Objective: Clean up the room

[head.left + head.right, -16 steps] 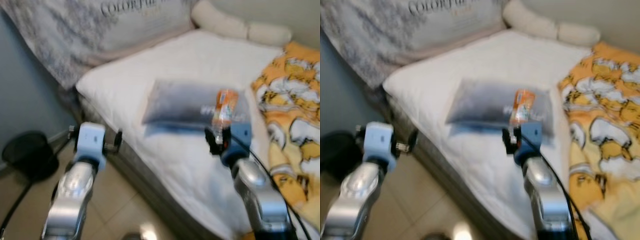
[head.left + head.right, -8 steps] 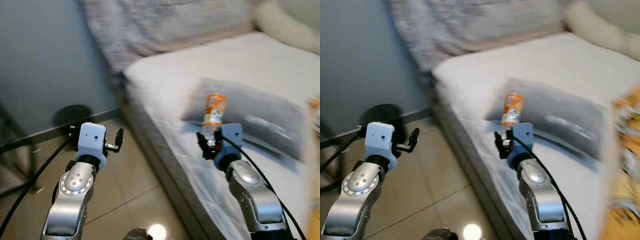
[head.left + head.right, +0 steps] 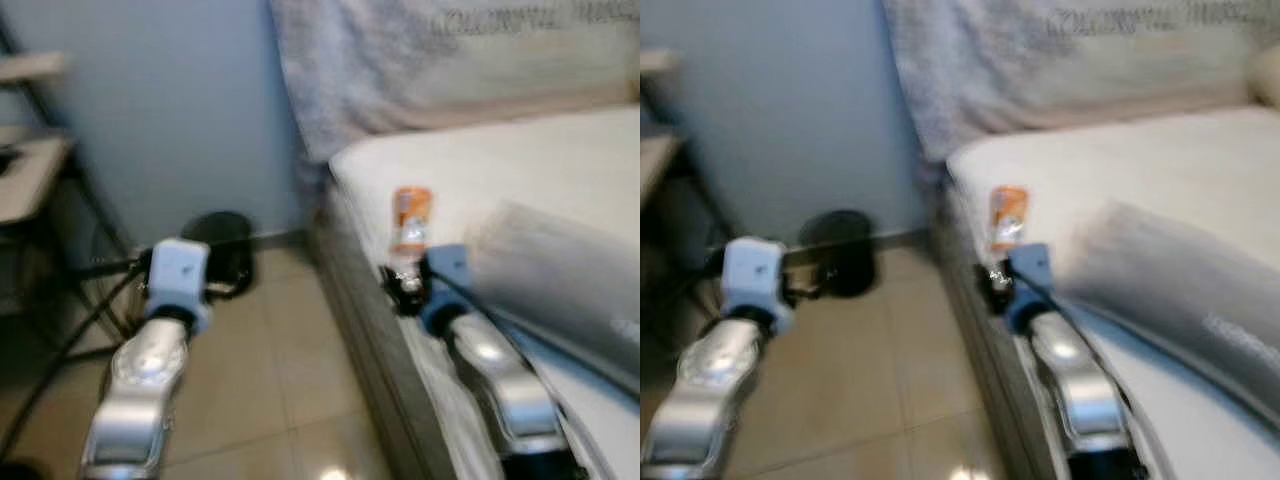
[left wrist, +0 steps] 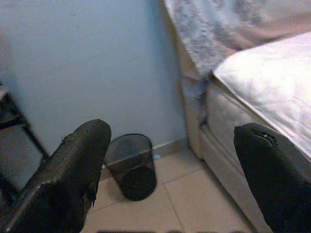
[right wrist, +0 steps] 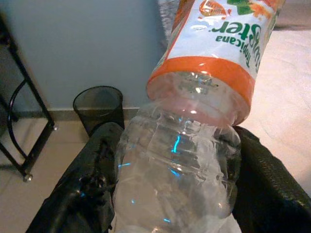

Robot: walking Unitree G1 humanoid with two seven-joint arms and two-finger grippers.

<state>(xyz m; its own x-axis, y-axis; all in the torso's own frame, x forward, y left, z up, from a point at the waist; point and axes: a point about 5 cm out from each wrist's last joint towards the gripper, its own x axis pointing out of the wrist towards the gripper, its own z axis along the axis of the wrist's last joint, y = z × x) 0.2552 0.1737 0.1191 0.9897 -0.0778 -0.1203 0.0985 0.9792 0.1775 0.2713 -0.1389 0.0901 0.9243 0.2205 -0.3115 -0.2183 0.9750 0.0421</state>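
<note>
Right gripper (image 5: 175, 194) raised, pinching bottle (image 5: 194, 111); left gripper (image 4: 170, 165) spread, forward.

Both silver arms are extended forward. The left gripper (image 4: 170, 170) is held with its black fingers (image 4: 73, 170) spread wide apart, nothing between them. The right gripper (image 5: 172, 194) is raised at about the same height, its fingers (image 5: 92, 189) closed around a clear plastic bottle (image 5: 194, 141).

Grey pillow (image 3: 575, 285) on white mattress (image 3: 500, 165); blue wall (image 3: 160, 110) behind.
</note>
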